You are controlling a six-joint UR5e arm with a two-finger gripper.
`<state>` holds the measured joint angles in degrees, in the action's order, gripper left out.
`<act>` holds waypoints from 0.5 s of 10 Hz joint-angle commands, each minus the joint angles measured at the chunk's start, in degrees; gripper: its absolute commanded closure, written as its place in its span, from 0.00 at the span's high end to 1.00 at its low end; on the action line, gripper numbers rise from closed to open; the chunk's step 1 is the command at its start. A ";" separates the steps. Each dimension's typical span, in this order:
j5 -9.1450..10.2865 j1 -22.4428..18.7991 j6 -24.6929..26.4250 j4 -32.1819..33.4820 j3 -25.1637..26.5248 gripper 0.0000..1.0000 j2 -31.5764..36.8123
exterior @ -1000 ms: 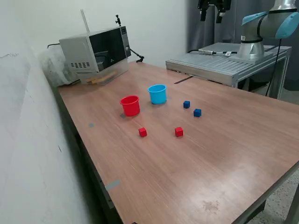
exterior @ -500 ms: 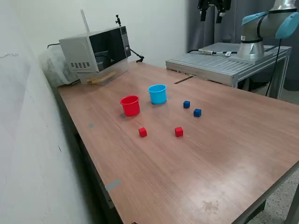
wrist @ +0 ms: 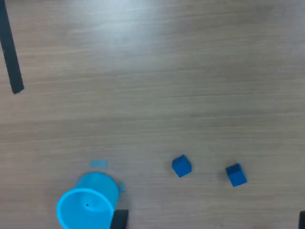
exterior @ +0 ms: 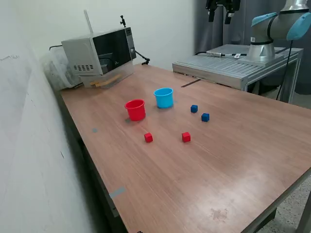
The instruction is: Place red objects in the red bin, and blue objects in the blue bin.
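Two red cubes point(exterior: 148, 138) point(exterior: 186, 137) lie on the wooden table, nearer the camera than the red cup point(exterior: 135, 109). The light blue cup point(exterior: 164, 97) stands upright beside the red cup, towards the exterior view's right. Two dark blue cubes point(exterior: 194, 108) point(exterior: 205, 117) lie to the right of the blue cup. My gripper point(exterior: 219, 20) hangs high above the table's far side, open and empty. The wrist view looks down on the blue cup point(wrist: 88, 202) and both blue cubes point(wrist: 181, 165) point(wrist: 236, 174). The red cup and red cubes are out of the wrist view.
A microwave point(exterior: 99, 53) stands at the table's far corner on the exterior view's left. A grey metal platform point(exterior: 228, 63) carries the arm's base point(exterior: 262, 46) at the back right. A black tape strip point(wrist: 10, 52) lies on the table. A wall runs along the left.
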<state>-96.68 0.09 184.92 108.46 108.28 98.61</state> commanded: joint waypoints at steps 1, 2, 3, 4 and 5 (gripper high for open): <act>0.00 0.00 -0.09 0.26 -0.17 1.00 0.00; -0.09 0.00 0.00 0.00 -0.35 1.00 -0.08; -0.09 -0.17 -0.09 0.00 0.00 1.00 0.00; -0.09 -0.18 -0.17 0.00 0.18 1.00 0.09; -0.09 0.26 0.17 0.00 0.00 1.00 0.09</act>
<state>-96.74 0.05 184.87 108.49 108.24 98.62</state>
